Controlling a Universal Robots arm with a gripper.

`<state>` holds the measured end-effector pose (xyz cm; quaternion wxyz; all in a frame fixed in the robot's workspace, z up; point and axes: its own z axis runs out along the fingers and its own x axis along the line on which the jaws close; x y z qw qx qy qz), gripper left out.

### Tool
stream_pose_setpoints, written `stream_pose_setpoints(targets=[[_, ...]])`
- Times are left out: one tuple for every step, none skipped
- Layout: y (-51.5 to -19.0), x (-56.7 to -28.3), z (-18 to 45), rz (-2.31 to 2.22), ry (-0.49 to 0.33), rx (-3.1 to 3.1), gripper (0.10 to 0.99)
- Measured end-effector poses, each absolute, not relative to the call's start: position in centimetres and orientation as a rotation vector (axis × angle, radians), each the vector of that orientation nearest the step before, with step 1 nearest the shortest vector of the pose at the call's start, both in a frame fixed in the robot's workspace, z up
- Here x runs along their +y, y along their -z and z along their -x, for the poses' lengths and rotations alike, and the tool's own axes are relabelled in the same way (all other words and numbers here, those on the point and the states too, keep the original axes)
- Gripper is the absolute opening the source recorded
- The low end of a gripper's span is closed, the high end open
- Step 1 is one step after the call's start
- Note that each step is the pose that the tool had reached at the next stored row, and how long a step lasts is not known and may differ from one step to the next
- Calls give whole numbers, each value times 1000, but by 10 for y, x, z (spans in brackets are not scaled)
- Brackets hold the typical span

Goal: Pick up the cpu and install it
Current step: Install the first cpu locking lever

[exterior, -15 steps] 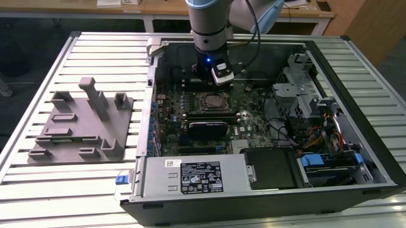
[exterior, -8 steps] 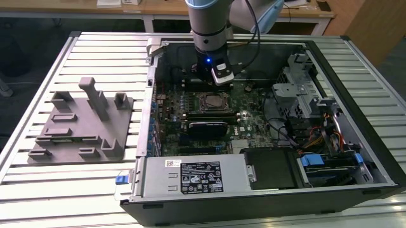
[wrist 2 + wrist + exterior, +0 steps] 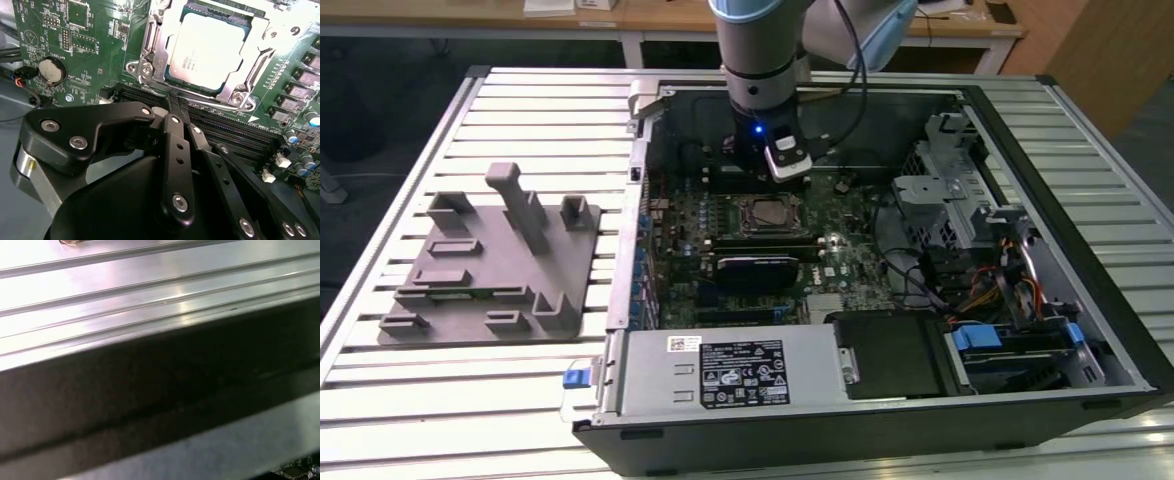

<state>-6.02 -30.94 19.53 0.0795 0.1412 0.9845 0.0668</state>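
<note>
- A ribbed silver aluminium desk (image 3: 454, 400) with long parallel slats spans the exterior view; the same pale metal ribs catch bright glare in the first wrist view.
- Behind it, along the far edge, stands a light wooden table (image 3: 654, 18) with white legs, carrying a few small white items.
- A brown wooden panel (image 3: 1101, 50) fills the far corner on the exterior view's right.
- Dark grey floor (image 3: 400, 100) shows on the exterior view's left.
- Light is even and bright.
</note>
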Motion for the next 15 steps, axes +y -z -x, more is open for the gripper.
stream_pose_setpoints(targets=[[-195, -310, 60, -423, -200, 2946, 106], [-195, -310, 60, -423, -200, 2945, 106], [-194, -311, 60, -423, -200, 2945, 106], [-194, -311, 60, -423, -201, 2945, 106], [-194, -311, 60, -423, -201, 2945, 106], [-193, -312, 60, -423, -201, 2945, 106], [-193, -312, 60, -423, -201, 2945, 106], [-193, -312, 60, -423, -202, 2945, 106], [-193, -312, 60, -423, -205, 2946, 106], [-193, -312, 60, -423, -210, 2946, 106], [-193, -312, 60, -424, -217, 2946, 106], [-193, -312, 60, -425, -228, 2946, 106], [-193, -312, 60, -426, -242, 2946, 106], [-193, -312, 60, -427, -252, 2946, 106], [-193, -312, 60, -427, -255, 2946, 106]])
